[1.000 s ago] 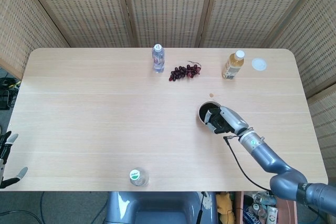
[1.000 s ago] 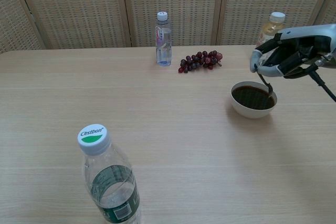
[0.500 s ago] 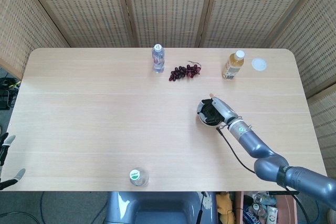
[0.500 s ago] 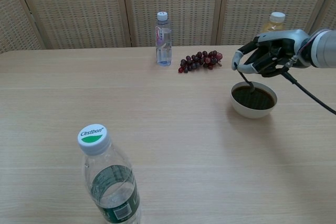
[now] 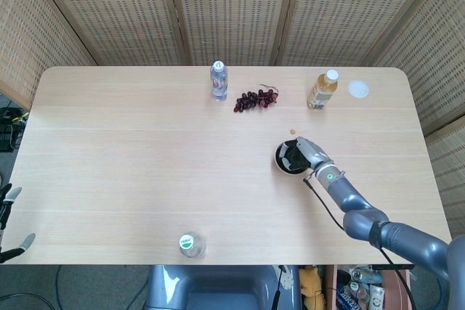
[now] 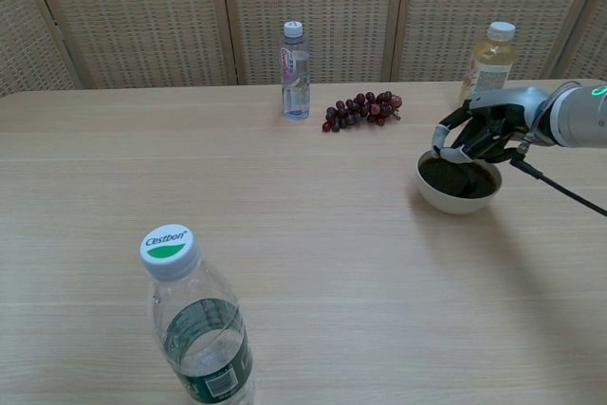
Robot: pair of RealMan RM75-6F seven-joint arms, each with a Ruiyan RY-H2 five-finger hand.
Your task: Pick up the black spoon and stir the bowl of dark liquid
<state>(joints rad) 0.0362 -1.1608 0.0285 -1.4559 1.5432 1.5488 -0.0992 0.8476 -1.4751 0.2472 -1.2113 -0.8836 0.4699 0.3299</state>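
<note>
Spoon hidden; your right hand (image 6: 479,135) curls low over the bowl (image 6: 458,193), grip unclear; left hand (image 5: 9,219) open.

A staged test room or lab corner, not a lived-in home: a bare pale wooden table (image 5: 145,165) is fenced at its far edge by folding woven-rattan screens (image 5: 232,12). Cables and clutter (image 5: 360,284) lie on the floor past the near right corner, more cables (image 5: 11,125) beyond the left edge, and a grey robot base (image 5: 218,288) sits at the near edge
</note>
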